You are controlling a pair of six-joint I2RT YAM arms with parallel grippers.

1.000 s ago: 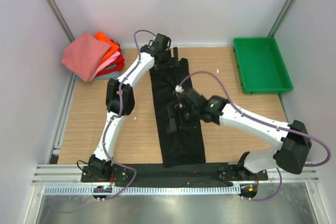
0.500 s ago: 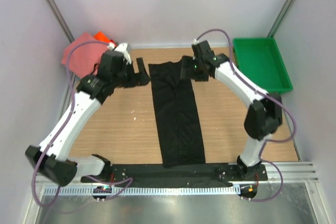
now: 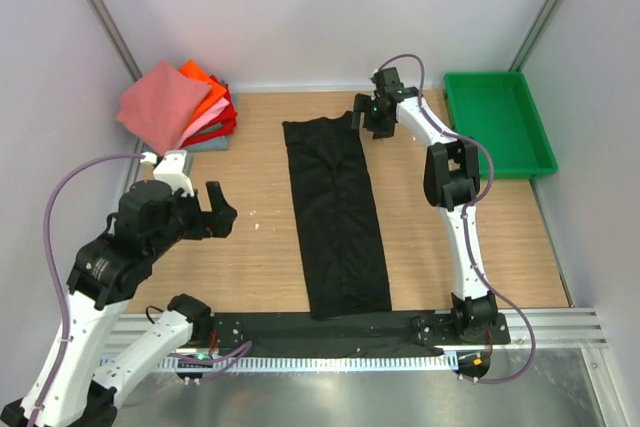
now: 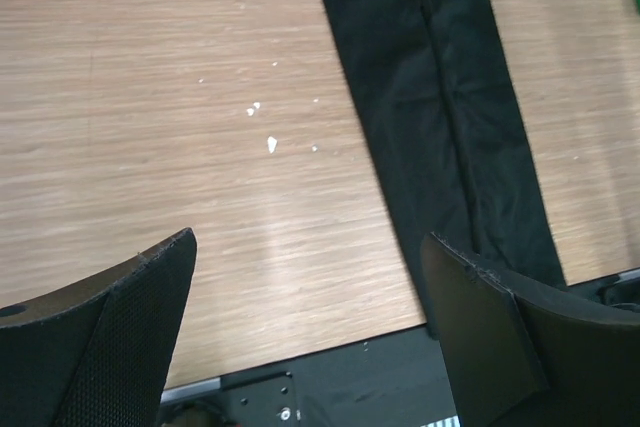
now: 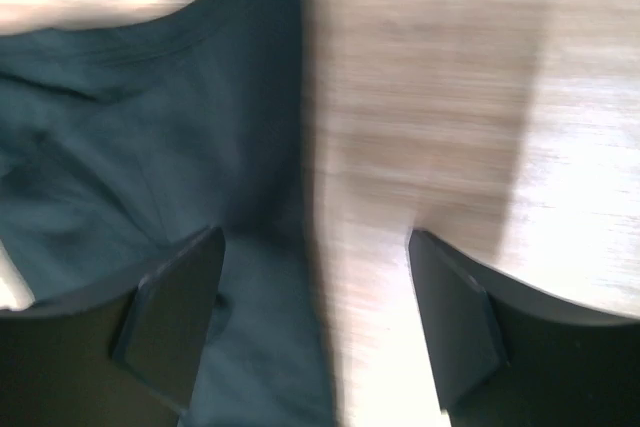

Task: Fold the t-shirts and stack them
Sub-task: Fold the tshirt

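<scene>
The left tool (image 3: 214, 210) hangs released above the near left part of the desk (image 3: 265, 267). Its jaws are spread wide with nothing between them. In its wrist view bare wood, a few white specks (image 4: 262, 127) and, to the right, the black cloth show below, but the tool is well apart from the cloth.

The black t-shirt (image 3: 335, 217) lies flat down the middle of the desk, folded into a long narrow strip with a ridge running along its length. Its near end reaches the black mounting strip (image 3: 330, 330) at the desk's near edge. Its far end stops short of the far edge.

At the strip's far right corner the right tool (image 3: 362, 119) is also released, jaws apart and gripping nothing. Its wrist view is blurred. It shows one jaw over the black cloth and the other over bare wood, with the shirt's right edge running between them. Whether either jaw touches the fabric cannot be told.

In the far left corner sits a fanned stack of folded t-shirts. The salmon-pink shirt (image 3: 160, 102) is on top, one corner reaching past the desk's left edge. The orange shirt (image 3: 207, 85), the red shirt (image 3: 224, 107) and the pale pink shirt (image 3: 205, 127) show beneath it.

A green plastic tray (image 3: 495, 122) occupies the far right corner, near the right tool but apart from it.
</scene>
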